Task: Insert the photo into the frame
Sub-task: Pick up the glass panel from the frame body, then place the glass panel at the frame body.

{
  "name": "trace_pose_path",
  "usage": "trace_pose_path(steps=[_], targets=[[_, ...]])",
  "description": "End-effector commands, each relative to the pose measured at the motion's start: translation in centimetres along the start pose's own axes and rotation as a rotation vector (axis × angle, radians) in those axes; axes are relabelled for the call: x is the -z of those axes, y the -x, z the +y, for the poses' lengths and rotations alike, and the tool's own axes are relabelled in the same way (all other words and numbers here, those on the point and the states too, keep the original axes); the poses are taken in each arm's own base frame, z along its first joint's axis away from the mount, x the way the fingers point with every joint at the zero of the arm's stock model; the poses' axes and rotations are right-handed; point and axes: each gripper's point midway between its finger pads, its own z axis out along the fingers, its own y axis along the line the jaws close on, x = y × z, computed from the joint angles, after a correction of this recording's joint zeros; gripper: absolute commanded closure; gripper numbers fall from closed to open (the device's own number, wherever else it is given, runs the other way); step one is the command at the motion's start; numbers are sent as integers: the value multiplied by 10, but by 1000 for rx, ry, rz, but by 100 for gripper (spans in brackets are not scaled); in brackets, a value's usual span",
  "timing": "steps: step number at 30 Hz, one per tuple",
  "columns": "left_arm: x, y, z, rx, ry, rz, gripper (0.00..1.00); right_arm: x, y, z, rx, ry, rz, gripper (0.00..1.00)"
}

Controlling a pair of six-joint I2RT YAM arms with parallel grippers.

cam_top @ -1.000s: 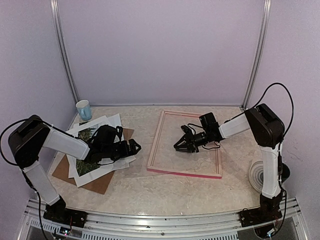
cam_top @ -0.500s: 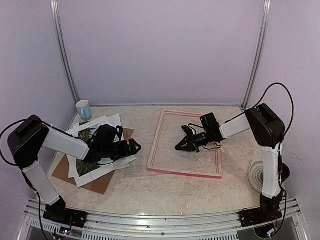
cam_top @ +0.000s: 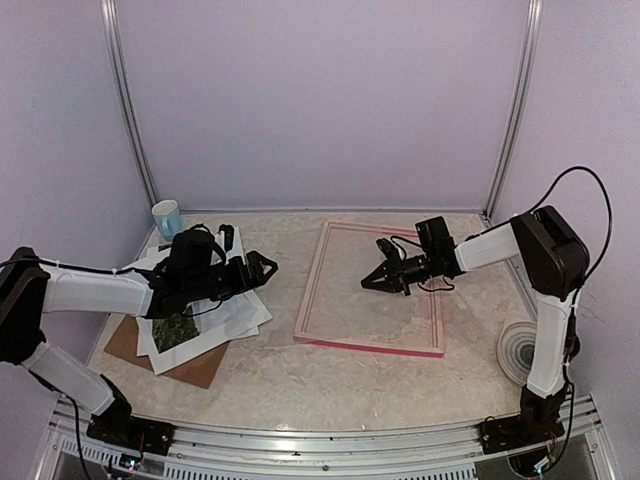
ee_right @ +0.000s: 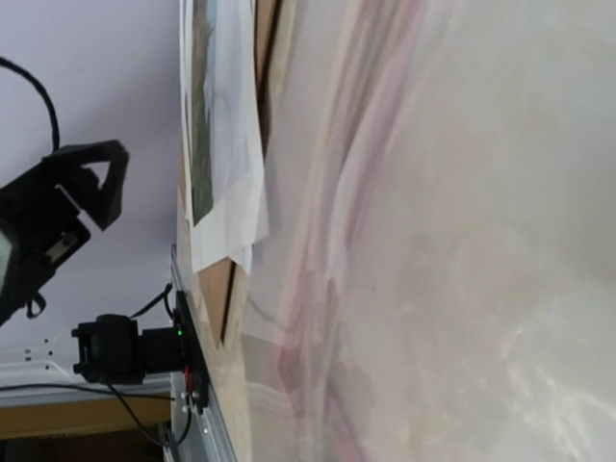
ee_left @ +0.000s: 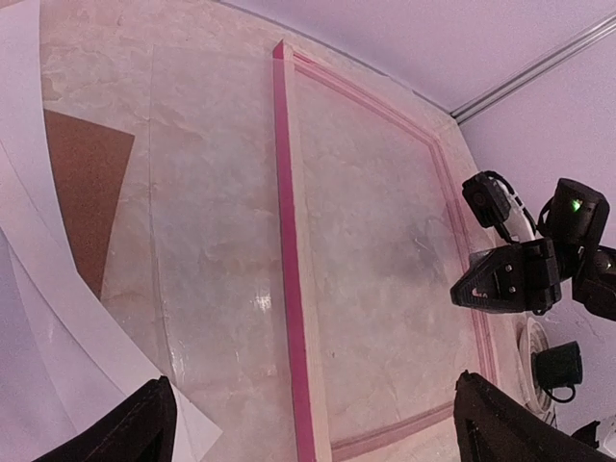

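Over at 9 o'clock: green landscape paper photo (cam_top: 176,328) lies in white sheet pile (cam_top: 235,315), pickup step | left gripper (cam_top: 250,252) gaping wide, empty, above pile's 3 o'clock side | right gripper (cam_top: 368,283) pinched closed, empty, over thin pink rectangular frame (cam_top: 370,345) | next imo: pinch photo's edge.

Pale lilac walls (cam_top: 320,100) box the booth in on three sides, silver uprights (cam_top: 128,110) standing in the far corners. Down below, a beige marbled tabletop (cam_top: 300,375) sits under soft, even light.

Top view overhead — wrist views low, close; all share frame (cam_top: 370,345).
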Motion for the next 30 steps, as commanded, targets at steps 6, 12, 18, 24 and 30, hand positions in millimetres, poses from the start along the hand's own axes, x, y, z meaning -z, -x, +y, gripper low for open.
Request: trace_pose_path(steps=[6, 12, 18, 24, 30], targets=[[15, -4, 0, 14, 4, -9, 1, 28, 6, -7, 5, -63, -80, 100], [18, -10, 4, 18, 6, -3, 1, 37, 4, -13, 3, -95, -102, 100], [22, -15, 6, 26, 2, -5, 1, 44, 4, -19, 7, -135, -127, 100], [24, -18, 7, 32, -1, -3, 1, 53, 6, -26, 4, -156, -151, 100], [27, -19, 6, 35, -3, -8, 1, 58, 5, -29, 3, -170, -165, 100]])
